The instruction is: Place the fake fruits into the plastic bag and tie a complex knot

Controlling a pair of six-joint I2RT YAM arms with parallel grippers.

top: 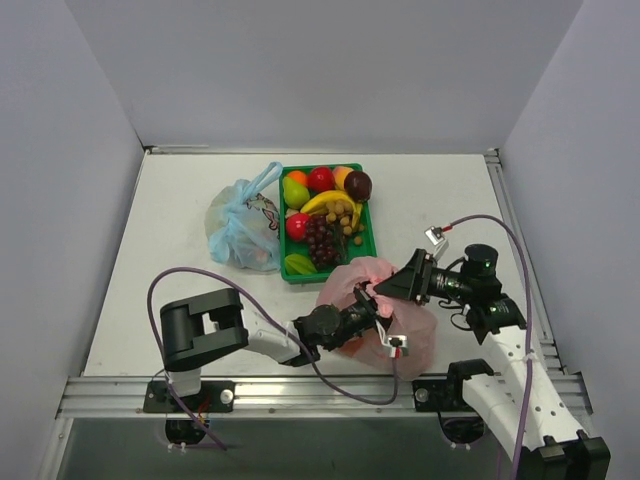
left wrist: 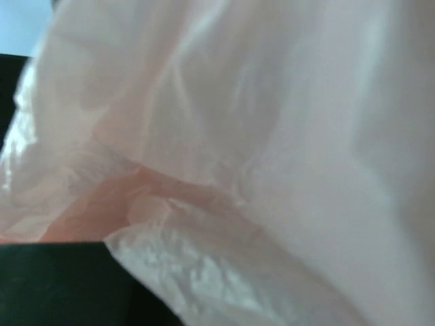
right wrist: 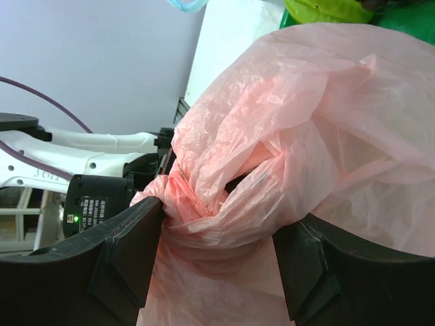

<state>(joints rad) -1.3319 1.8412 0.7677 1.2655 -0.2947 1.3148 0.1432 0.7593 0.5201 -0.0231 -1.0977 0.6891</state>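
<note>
The bag (right wrist: 299,136) is thin, soft and slippery: the right gripper (right wrist: 217,261) straddles its twisted knot (right wrist: 197,204) half-open, while the left gripper (top: 375,312) pinches film shut.

Pink bag (right wrist: 272,136) fills gap between right claw (right wrist: 217,258) jaws.

A small label (right wrist: 97,208) on the left arm has unreadable print.

Pink bag (left wrist: 272,136) blurs, hiding left tool
</note>
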